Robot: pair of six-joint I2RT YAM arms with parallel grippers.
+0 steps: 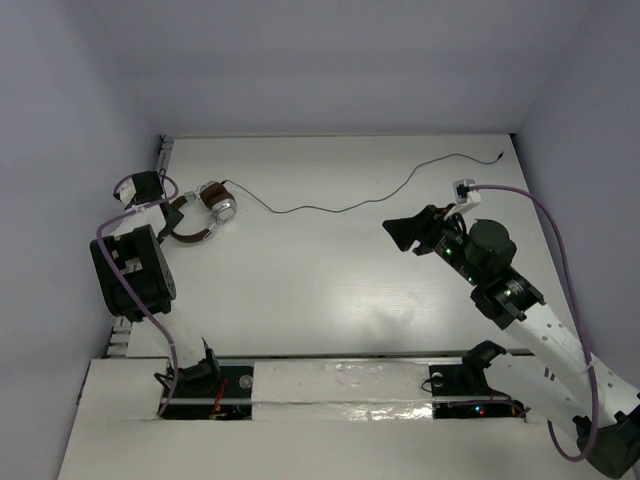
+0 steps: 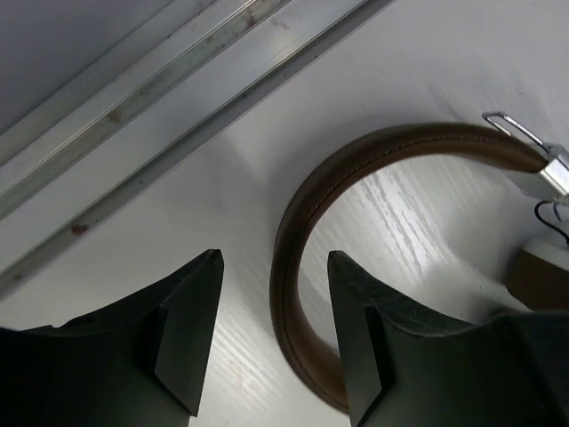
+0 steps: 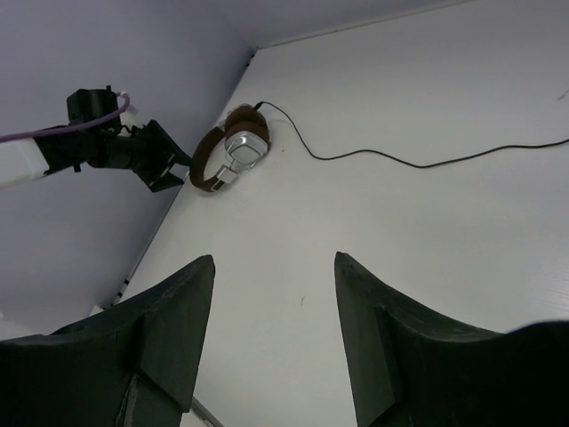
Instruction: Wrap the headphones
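Judging the wrap as barely begun: finding the headphones (image 1: 205,212) lying flat on the table (image 1: 350,300) in the upper left of the overhead view, with the thin black cord (image 1: 340,208) trailing loose from them toward the upper right, not wound round anything. Seeing the left gripper (image 1: 168,195) hovering just beside the brown headband (image 2: 400,142), jaws standing apart and gripping nothing. In the left wrist view, catching the band's curve in the gap between the fingers (image 2: 191,329), without being able to tell whether they are touching it. Reaching in along the left edge of the overhead view, forearm folded back over its base, wrist pointing right toward the silver earcup (image 2: 556,173). Seeing the right gripper (image 1: 403,232) hanging right of centre, well apart from the cord, jaws likewise spread and empty, aiming left across the table at the headphones. Calling next, probably, for closing the left jaws on the band to steady it. Then bringing the right arm up to the cord, pinching it and looping it round the band, without dragging the headphones toward the rail (image 2: 178,80).
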